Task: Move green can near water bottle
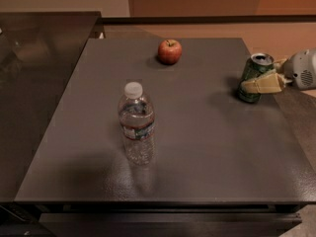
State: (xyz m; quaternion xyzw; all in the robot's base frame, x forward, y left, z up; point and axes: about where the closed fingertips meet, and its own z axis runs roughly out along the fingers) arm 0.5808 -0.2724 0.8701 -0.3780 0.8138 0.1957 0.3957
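Observation:
The green can (251,69), dark green with a silver top, stands leaning slightly at the table's right edge. My gripper (257,79) reaches in from the right. One pale finger (264,85) lies across the can's front and the other sits behind it, so the gripper is shut on the can. The water bottle (137,125), clear with a white cap and a narrow label band, stands upright left of centre on the table, well apart from the can.
A red apple (170,52) sits near the back edge of the dark table (207,147). A darker counter (34,73) adjoins the table on the left. The gripper's white wrist (302,68) hangs beyond the right edge.

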